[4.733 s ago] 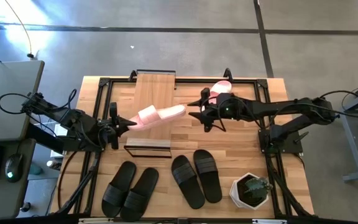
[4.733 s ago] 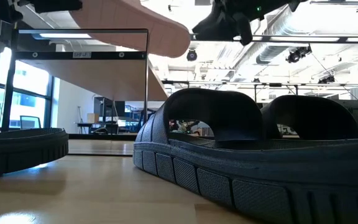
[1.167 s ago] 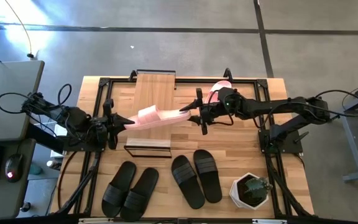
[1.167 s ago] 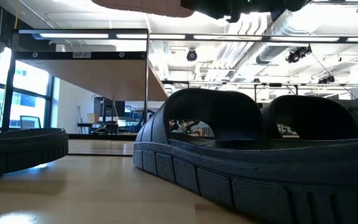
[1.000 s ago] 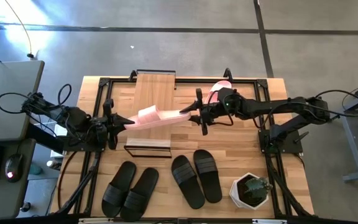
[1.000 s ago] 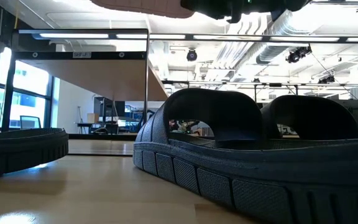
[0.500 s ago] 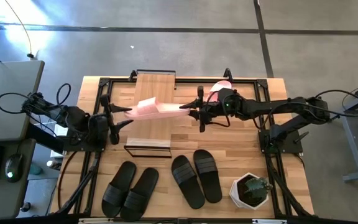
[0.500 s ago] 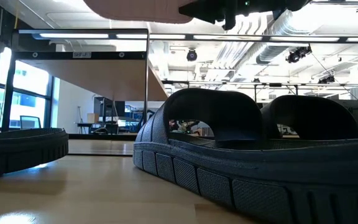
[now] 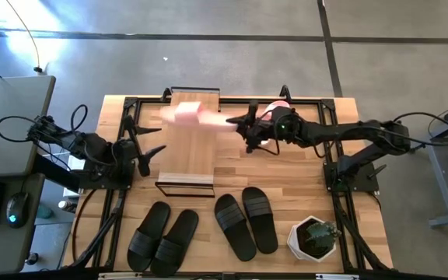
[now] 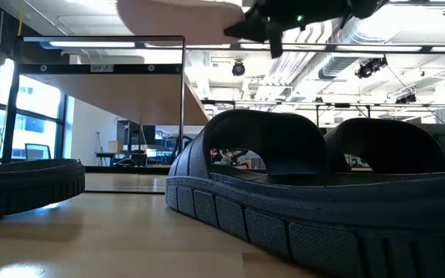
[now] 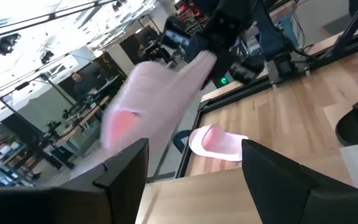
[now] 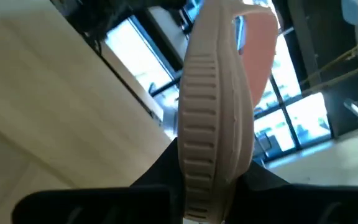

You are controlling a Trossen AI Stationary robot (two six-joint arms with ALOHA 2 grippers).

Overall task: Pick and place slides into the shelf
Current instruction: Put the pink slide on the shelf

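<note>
My right gripper [image 9: 239, 124] is shut on a pale pink slide [image 9: 193, 115], which it carries in the air over the shelf [image 9: 191, 148], a low rack with a wooden plank top. My left gripper [image 9: 148, 148] stands open at the shelf's left side, clear of the slide, with nothing between its fingers [image 11: 123, 168]. A second pink slide [image 9: 276, 108] lies on the table behind my right arm. Two black pairs [image 9: 162, 237] [image 9: 246, 224] lie sole down near the table's front edge. My right gripper pinches the pink slide's right end [image 12: 213, 180] between its two fingers, one on each face of the sole. The fingers come level from the table's right, along the slide. The slide is lifted clear and sticks out leftward over the shelf top.
A white pot with a green plant [image 9: 313, 237] stands at the front right corner. The black table frame [image 9: 131, 105] runs round the work area. Bare wood lies between the shelf and the black slides.
My left gripper has opened and let go of the pink slide's left end, staying in place while its wrist rolled. My right gripper has shut on the right end, rolled, and swung the slide toward the table's far edge, over the shelf's far part.
</note>
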